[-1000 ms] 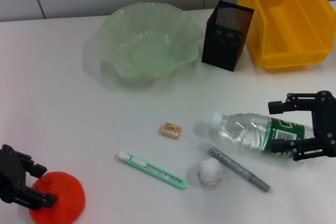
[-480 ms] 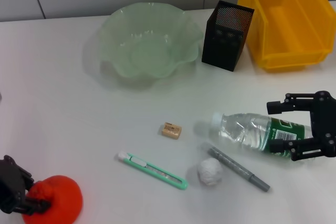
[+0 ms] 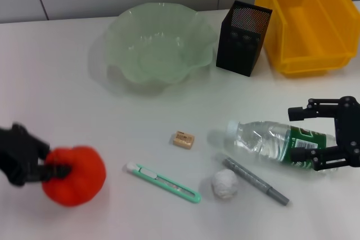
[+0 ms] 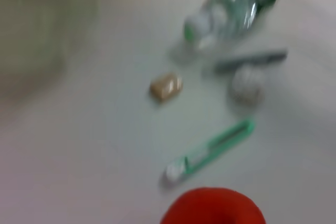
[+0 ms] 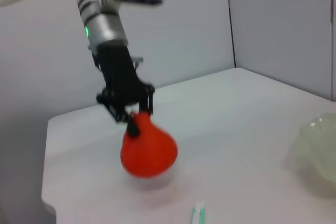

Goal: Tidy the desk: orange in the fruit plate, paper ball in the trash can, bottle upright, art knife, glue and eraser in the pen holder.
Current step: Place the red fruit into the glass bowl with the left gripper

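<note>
Change: left gripper (image 3: 48, 168), clamped on the orange (image 3: 75, 175), has lifted it off the desk's near-left corner | Meaning: carry toward fruit plate (image 3: 154, 49) likely next | Right gripper (image 3: 320, 136): spread above lying bottle (image 3: 270, 143), near right edge

You have the red-orange orange (image 3: 75, 182) lifted clear of the white table, pinched at its top, with the pale green wavy-rimmed fruit plate (image 3: 157, 46) well apart from it at the back, beside the black mesh pen holder (image 3: 243, 38) and the yellow trash can (image 3: 308, 21). Your clear bottle (image 3: 277, 144) with its green label lies on its side, cap toward the tan eraser (image 3: 183, 139). Just in front of it lie the grey glue stick (image 3: 256, 181), the white paper ball (image 3: 225, 184) and the mint-green art knife (image 3: 163, 182).
</note>
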You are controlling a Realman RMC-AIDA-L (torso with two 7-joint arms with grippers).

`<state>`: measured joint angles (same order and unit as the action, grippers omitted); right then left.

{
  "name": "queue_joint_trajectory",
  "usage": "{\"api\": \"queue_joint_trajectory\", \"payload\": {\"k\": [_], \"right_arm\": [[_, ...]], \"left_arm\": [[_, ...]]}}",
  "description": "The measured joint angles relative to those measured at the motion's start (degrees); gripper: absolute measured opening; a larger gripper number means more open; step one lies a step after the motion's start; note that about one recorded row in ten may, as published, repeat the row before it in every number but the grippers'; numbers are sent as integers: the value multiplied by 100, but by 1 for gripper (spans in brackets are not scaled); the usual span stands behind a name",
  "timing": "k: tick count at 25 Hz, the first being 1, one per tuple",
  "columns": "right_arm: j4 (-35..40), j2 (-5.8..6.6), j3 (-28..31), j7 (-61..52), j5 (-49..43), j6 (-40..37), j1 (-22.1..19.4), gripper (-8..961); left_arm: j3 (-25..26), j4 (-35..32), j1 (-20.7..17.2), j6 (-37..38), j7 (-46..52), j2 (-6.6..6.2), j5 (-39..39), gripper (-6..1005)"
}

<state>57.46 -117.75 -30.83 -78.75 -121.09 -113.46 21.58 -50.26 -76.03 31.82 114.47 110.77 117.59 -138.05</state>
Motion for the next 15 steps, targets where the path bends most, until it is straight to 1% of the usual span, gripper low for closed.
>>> {"api": "queue_joint_trajectory", "payload": {"k": [1,4,5,6,8,10,11,13,14,15], "right_arm": [[0,0,0,0,0,0,0,763],[3,-2,8,0,13,-9,-13,761],[2,-12,11,-3,15,-23,-19,761],[2,-12,11,-3,15,-23,-19,760],[-14,-30,14,-9,20,-37,-25,759],[-40,-51,24,-13,33,-37,-31,758],[-40,-51,24,-13,33,-37,-31,757],[-58,-64,54,-18,56,-38,-32,756],[-70,-69,73,-18,83,-49,-37,755],[-86,-86,97,-18,147,-69,-64,755]], "left_arm": [[0,0,0,0,0,0,0,216],[245,-14,175,2,44,-69,337,188],[321,22,324,-118,46,-54,511,179],[321,22,324,-118,46,-54,511,171],[349,40,456,-269,41,-5,589,153],[271,147,767,-839,54,101,704,141],[271,147,767,-839,54,101,704,135],[188,374,942,-1230,72,114,874,124],[147,506,1020,-1474,74,115,999,118],[48,717,1119,-1927,74,115,1244,112]]}}
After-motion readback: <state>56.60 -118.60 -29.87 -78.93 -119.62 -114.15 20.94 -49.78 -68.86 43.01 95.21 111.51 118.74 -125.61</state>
